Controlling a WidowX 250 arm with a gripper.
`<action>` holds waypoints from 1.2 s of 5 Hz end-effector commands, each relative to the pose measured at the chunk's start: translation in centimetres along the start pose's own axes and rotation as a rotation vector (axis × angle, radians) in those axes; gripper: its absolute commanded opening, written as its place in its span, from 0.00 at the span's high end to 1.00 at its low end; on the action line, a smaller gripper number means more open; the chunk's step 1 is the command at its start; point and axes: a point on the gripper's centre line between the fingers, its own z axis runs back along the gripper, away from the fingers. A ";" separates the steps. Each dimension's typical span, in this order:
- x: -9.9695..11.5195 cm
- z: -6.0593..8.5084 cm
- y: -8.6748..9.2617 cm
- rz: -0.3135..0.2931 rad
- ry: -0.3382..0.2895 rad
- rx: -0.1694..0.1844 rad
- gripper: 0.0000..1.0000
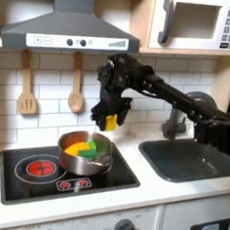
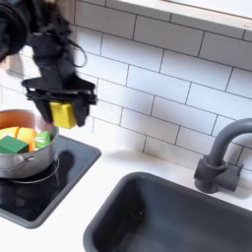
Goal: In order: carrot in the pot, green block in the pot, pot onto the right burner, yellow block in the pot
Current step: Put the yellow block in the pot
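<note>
Last step for me: gripper (image 2: 64, 111) was clamped on the yellow block (image 2: 65, 114), above the pot (image 1: 84, 154). Next I'd need to center and lower.

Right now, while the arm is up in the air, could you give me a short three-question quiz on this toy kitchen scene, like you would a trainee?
1. True or false: the small bright-yellow cube lies in the shiny round steel pot.
2. What holds the yellow cube: (a) the black tool, (b) a wooden spoon, (c) nothing?
3. Name the two things seen inside the pot.

Key: 1. False; it hangs above the pot's rim. 2. (a). 3. The orange toy carrot and the dark-green cube.
</note>
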 end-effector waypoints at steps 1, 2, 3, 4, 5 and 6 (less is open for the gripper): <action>-0.8 1.4 3.0 0.077 -0.023 0.005 1.00; -1.5 0.8 3.7 0.090 0.004 0.011 1.00; -1.9 0.3 4.4 0.099 0.026 0.020 1.00; -2.0 0.3 4.5 0.102 0.030 0.018 1.00; -2.6 -0.2 4.8 0.114 0.055 0.026 1.00; -2.8 0.0 4.9 0.120 0.056 0.034 0.89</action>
